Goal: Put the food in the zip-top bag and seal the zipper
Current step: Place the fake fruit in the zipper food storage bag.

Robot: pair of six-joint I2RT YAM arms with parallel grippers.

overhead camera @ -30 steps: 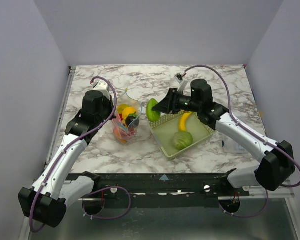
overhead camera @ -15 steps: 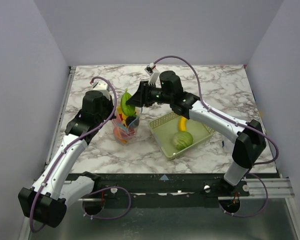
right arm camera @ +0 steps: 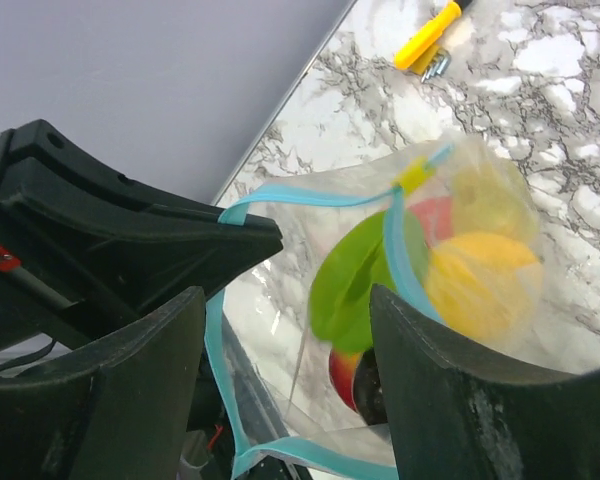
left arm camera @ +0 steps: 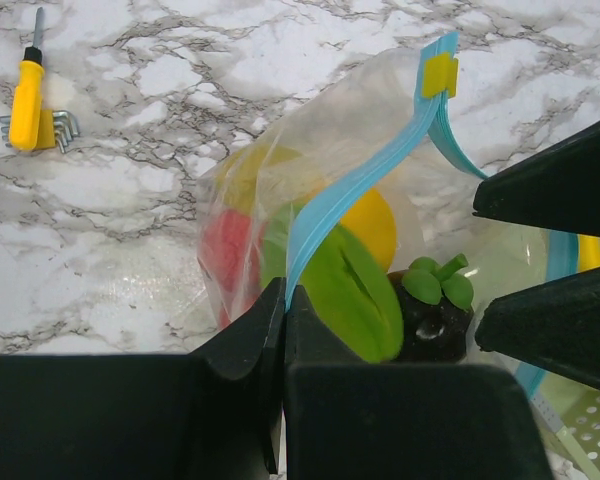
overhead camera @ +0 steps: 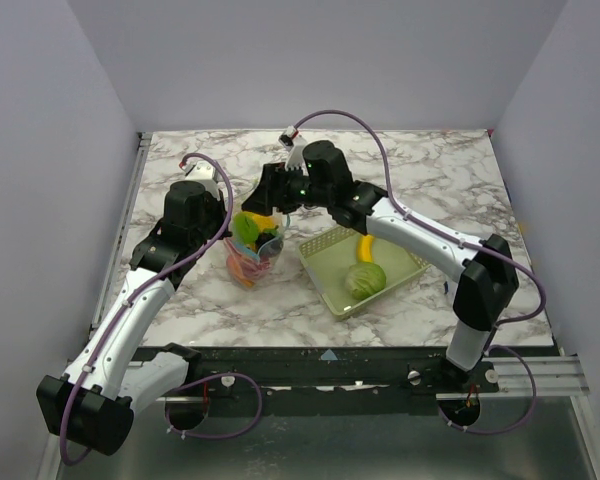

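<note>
On the marble table (overhead camera: 430, 170), a yellow-green mesh basket (overhead camera: 320, 262) sits just to the right of the zip-top bag (overhead camera: 246, 264). It holds 2 pieces of food, a yellow banana (overhead camera: 366, 245) and a round green piece (overhead camera: 365, 280). A yellow-handled tool (left arm camera: 25, 100) lies flat on the marble, well apart from the bag. The right gripper (right arm camera: 286, 320) hovers over the bag's mouth with its 2 fingers spread wide and nothing between them. In the top view it hides the far part of the mouth, and its black fingers crowd the right edge of the left wrist view. The left gripper (left arm camera: 283, 300) is pinched closed on the zipper (left arm camera: 300, 235) at the near-left side of the mouth, and its body hides the bag's lower part in its own view. The bag stands on the table between the 2 grippers, upright, with its mouth open and facing up. In the left wrist view the zipper's long axis climbs from the pinched spot toward the upper right and ends at a small yellow slider (left arm camera: 440, 73). Inside the bag, a long green piece (left arm camera: 350, 295) lies tilted across the opening. Beside it are an orange-yellow piece (left arm camera: 372, 225), a red piece (left arm camera: 225, 250) and a dark piece with green leaves (left arm camera: 435, 310).
</note>
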